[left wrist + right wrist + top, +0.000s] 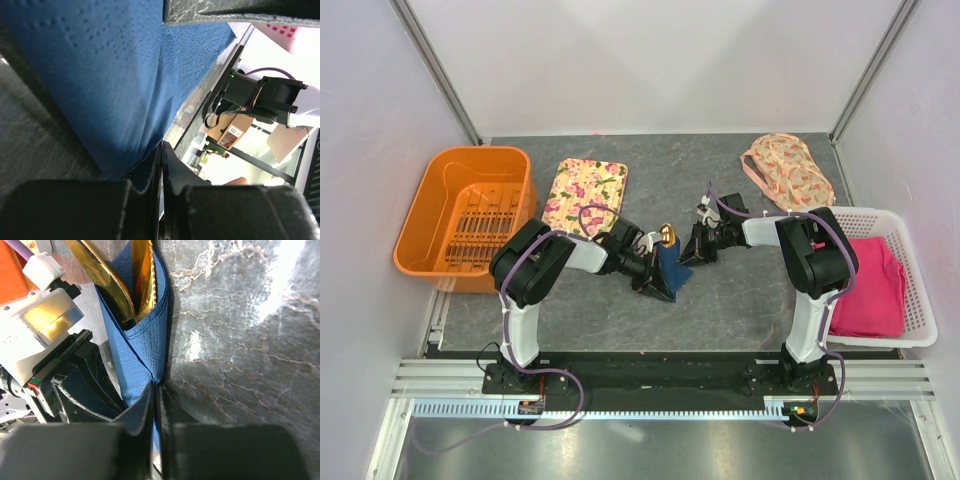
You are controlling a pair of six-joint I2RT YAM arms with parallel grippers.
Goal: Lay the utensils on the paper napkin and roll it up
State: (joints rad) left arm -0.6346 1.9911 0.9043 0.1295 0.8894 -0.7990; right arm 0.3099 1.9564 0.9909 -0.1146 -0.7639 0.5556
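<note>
The paper napkin (671, 272) is located near the centre of the desk (750, 305), between the two arms. It is folded into a narrow wrap around the utensils (107, 282), and their gold ends protrude from its open far end.

The left fingers (172, 170) are pressed together, with a lower fold of the blue paper pinched between them. The right fingers (170, 415) are likewise drawn together, and the edge of the napkin is clamped at their tips, just beside the marbled desk surface.

An orange basket (465, 215) and a floral tray (585, 190) are positioned to the left. A white basket (920, 300) containing a pink cloth (870, 285) is positioned to the right.
</note>
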